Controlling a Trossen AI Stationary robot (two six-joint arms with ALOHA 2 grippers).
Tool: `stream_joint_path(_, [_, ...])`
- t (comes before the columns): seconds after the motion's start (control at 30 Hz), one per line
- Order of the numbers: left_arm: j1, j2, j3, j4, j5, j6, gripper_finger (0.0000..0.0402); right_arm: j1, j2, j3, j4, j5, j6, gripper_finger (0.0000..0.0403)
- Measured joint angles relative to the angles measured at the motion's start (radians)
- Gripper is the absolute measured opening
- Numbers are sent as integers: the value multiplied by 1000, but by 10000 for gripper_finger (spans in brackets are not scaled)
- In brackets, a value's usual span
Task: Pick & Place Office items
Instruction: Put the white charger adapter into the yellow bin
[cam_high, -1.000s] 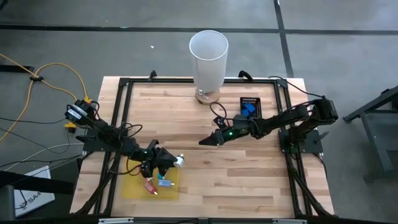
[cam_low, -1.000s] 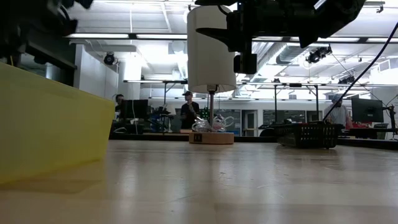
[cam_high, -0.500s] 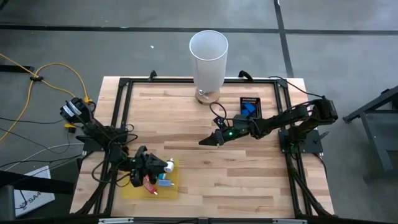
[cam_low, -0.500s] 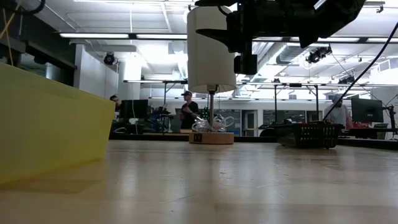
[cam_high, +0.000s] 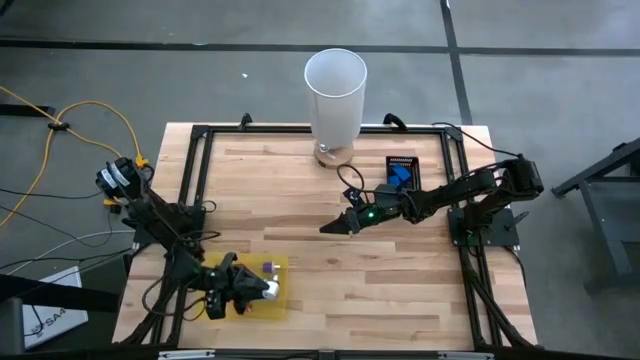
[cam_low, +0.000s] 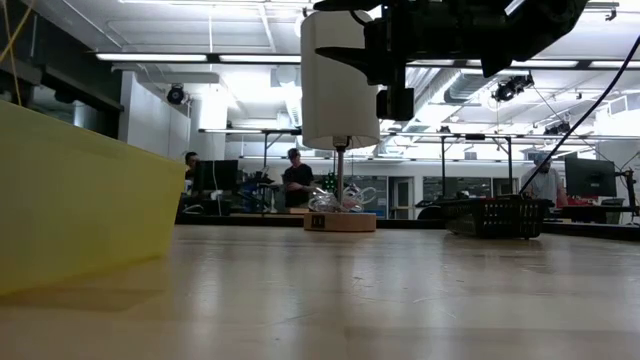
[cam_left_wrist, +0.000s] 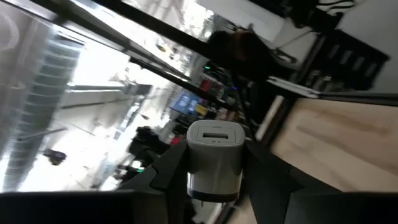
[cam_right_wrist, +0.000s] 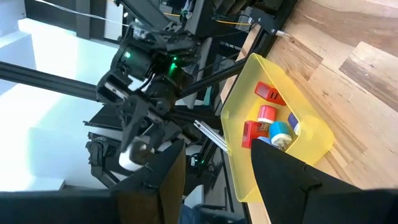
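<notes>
Yellow tray (cam_right_wrist: 314, 140); red, blue items (cam_right_wrist: 268, 121); whitish plug (cam_left_wrist: 214, 158).

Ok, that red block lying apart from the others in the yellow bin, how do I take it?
Come straight down on the red block and pinch its two long sides. The walls of the yellow bin probably bar side approaches, and the block has free space around it.

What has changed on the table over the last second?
The left gripper, jaws shut on a whitish round piece, has swung from the yellow bin's far edge towards the table's near edge, carrying the piece along. The right gripper stayed hovering mid-table, and the red and blue pieces remain in the bin. The white cylinder and black tray did not move.
</notes>
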Motion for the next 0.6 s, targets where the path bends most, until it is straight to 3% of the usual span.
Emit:
stream_joint_path(0.33, [-24, 0, 31, -227, -22, -224, 127, 0, 0, 0, 0, 0, 0, 169])
stream_joint_path(0.6, [12, -24, 31, -272, -18, -287, 127, 0, 0, 0, 0, 0, 0, 169])
